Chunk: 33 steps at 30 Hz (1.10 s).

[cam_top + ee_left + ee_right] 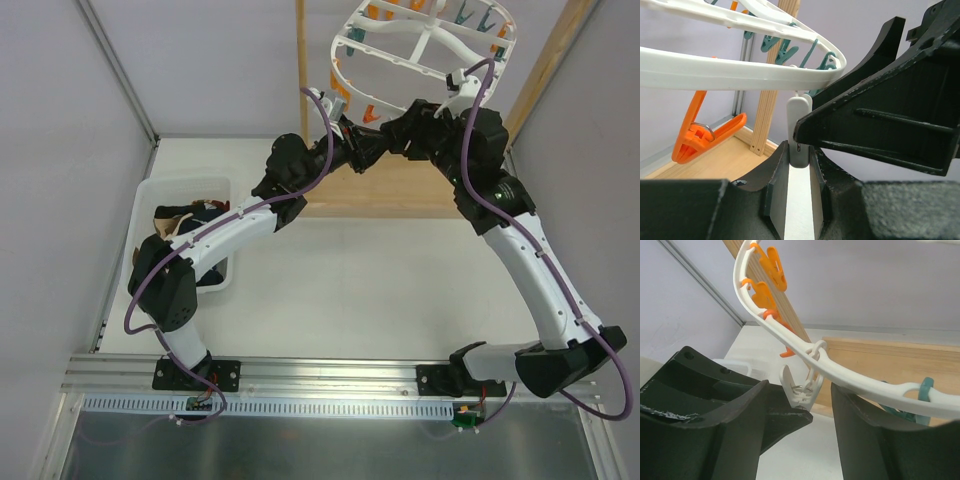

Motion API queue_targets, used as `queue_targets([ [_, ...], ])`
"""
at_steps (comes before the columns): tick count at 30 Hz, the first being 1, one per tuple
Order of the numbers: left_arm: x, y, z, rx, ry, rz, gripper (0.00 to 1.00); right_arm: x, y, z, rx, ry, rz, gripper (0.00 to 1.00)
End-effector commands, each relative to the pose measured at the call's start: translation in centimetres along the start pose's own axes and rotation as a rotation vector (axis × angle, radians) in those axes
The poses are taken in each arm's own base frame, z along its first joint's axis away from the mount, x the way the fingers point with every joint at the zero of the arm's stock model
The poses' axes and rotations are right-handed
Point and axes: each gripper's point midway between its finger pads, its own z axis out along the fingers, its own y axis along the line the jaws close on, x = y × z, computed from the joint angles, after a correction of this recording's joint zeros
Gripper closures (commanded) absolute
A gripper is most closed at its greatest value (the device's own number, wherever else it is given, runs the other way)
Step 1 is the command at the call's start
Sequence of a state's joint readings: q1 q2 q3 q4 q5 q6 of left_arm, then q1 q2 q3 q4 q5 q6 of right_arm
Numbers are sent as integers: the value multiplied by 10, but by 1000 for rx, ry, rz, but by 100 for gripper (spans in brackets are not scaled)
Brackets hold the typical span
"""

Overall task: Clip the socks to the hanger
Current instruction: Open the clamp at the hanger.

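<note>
The white oval hanger (pixel 395 58) hangs at the back, ringed with orange and teal pegs. My two grippers meet just under its near rim. My left gripper (pixel 365 143) is shut on the lower end of a white peg (pixel 799 135) that hangs from the hanger rim (pixel 740 75). My right gripper (pixel 395 135) is open, and its fingers stand wide on either side of the same white peg (pixel 802 387) without touching it. No sock is in either gripper. The socks (pixel 190 215) lie in a heap in the bin at the left.
A white bin (pixel 150 200) holds the socks beside the left arm. A light wooden stand (pixel 380 190) with upright posts carries the hanger. An orange peg (pixel 695 135) and teal pegs (pixel 780 45) hang close by. Grey walls close in left and right.
</note>
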<state>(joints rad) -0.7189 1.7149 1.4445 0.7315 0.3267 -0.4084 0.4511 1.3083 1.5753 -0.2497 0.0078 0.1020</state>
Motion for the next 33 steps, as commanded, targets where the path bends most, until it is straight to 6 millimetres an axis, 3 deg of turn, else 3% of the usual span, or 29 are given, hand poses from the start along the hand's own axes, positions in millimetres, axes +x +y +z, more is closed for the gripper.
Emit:
queue_targets([
  [1,-14,-16,-1,55,-41,-2,81,-47,12,-6,-39,-197,14,44],
  [14,0,-7,-1,39,-33,30,81,-54,6,-10,4,-256,85,49],
  [15,-1,-7,-1,35,-37,31,81,-65,10,-13,-15,-301,88,49],
  [27,-2,-7,1,37,-42,26,81,-58,13,-6,-44,-342,41,51],
  [33,-2,-6,0,34,-42,41,81,-64,15,-15,-51,-390,23,51],
])
